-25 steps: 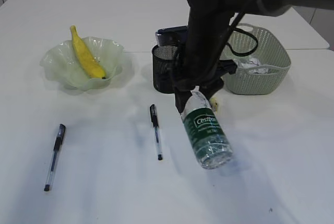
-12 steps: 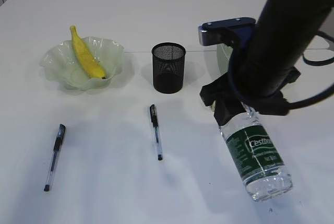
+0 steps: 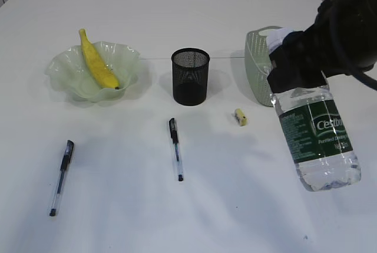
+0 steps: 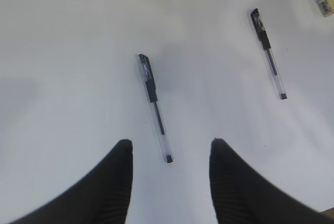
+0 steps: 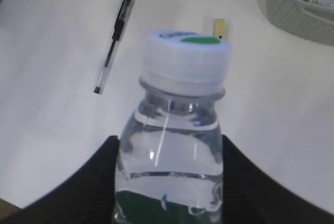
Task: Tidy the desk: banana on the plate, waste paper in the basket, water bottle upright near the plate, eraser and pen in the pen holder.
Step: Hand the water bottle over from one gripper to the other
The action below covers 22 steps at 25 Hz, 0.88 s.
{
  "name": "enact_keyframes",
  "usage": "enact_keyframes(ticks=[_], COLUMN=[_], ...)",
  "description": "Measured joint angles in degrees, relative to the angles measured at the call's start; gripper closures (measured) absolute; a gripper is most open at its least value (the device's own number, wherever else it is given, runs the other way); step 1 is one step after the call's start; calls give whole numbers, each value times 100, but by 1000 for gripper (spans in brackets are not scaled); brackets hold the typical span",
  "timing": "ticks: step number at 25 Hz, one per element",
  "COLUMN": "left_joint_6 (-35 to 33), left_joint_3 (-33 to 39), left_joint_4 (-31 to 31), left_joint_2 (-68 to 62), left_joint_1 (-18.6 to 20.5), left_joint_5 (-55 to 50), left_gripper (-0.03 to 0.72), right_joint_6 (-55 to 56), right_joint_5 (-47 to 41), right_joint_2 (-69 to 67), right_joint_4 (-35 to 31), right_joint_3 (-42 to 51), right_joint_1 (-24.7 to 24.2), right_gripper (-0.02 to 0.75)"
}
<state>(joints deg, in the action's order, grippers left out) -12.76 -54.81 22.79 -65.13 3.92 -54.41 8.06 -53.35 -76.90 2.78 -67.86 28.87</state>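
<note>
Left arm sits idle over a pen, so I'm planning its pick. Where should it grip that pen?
Judging by its pose, grip the left pen at its black grip section, from straight above, jaws across the barrel. It lies flat just ahead of the open left end effector.

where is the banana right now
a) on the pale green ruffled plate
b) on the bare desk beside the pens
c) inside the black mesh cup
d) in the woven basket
a: the banana lies across the pale green plate with the wavy rim, at the left of the exterior view, well apart from the pen holder and the basket.
</note>
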Motion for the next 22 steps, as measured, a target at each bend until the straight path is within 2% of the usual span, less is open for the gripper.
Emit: enact_keyframes(ticks=[16, 19, 22], left_joint_6=[0, 0, 0], left_joint_3=[0, 0, 0], left_joint_4=[0, 82, 114], left_joint_2=[0, 0, 0], left_joint_1=[0, 0, 0], left_joint_5=[365, 570, 645], left_gripper=[349, 349, 349], right_joint_6=[-220, -343, -932], right_joint_5=[949, 1381, 1860], right_joint_2=[-1, -11, -64], right_joint_4=[-13, -247, -542], right_joint_3=[9, 9, 9], right_joint_1=[0, 0, 0], right_gripper=[372, 372, 372])
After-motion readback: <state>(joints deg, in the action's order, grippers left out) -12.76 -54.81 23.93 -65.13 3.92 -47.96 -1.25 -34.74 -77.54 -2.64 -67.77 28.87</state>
